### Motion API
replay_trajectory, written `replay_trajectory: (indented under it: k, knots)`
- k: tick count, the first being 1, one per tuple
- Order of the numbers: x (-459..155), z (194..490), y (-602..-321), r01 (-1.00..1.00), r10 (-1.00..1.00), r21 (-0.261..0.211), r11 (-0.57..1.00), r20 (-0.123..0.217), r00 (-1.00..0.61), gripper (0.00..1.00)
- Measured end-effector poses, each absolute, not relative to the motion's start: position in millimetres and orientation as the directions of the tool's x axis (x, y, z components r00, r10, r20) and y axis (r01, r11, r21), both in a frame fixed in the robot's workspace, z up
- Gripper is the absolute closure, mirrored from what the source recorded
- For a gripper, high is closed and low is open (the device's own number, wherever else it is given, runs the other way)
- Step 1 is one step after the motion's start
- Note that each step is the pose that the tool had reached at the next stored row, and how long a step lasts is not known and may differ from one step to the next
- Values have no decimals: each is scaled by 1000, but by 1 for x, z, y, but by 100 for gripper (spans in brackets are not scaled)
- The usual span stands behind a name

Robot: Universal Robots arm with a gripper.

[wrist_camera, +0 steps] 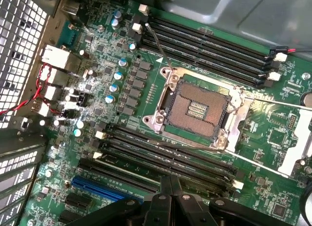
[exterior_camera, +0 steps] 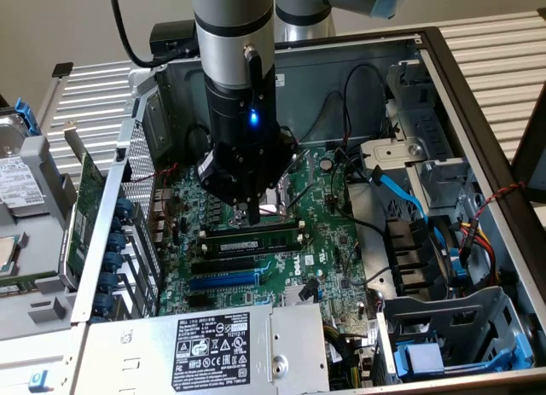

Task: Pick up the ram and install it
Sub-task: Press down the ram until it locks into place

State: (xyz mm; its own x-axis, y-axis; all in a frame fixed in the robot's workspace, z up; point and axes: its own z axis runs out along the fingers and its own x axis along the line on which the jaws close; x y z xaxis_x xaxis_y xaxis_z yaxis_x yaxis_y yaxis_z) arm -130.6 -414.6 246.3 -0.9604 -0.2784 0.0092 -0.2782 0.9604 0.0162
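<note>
Ram (exterior_camera: 256,239) sits in one of the long black slots just below the open processor socket (wrist_camera: 197,109), a green stick lying along the slot. My gripper (exterior_camera: 254,214) hangs right over it with its fingers (wrist_camera: 169,187) pressed together and nothing between them, the tip at or just above the stick's top edge; I cannot tell whether it touches. I judge the risk is uneven seating: a push near one end could leave the other end high and its clip open. A slip sideways could carry my fingertips into the socket's bare pins or rake the neighbouring empty slots (wrist_camera: 161,155).
</note>
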Motion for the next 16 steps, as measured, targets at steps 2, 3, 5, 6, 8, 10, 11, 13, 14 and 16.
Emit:
replay_trajectory:
  k: [2, 3, 5, 6, 8, 10, 11, 13, 14, 16]
  knots:
    - [-131, 246, -415, -253, -253, 16, 967, 9, -967, 89]
    - [-131, 246, -415, -241, -241, 16, 970, 9, -970, 89]
    - [-131, 246, -415, -218, -218, 15, 976, 9, -976, 89]
    - [-131, 246, -415, -206, -206, 15, 978, 9, -978, 89]
    - [-131, 246, -415, -183, -184, 14, 983, 10, -983, 89]
    - [-131, 246, -415, -161, -162, 13, 987, 10, -987, 89]
    - [-131, 246, -415, -149, -149, 12, 989, 10, -989, 89]
    - [-131, 246, -415, -128, -128, 10, 992, 11, -992, 89]
    - [-131, 246, -415, -118, -118, 9, 993, 11, -993, 89]
    - [-131, 246, -415, -99, -99, 4, 995, 12, -995, 89]
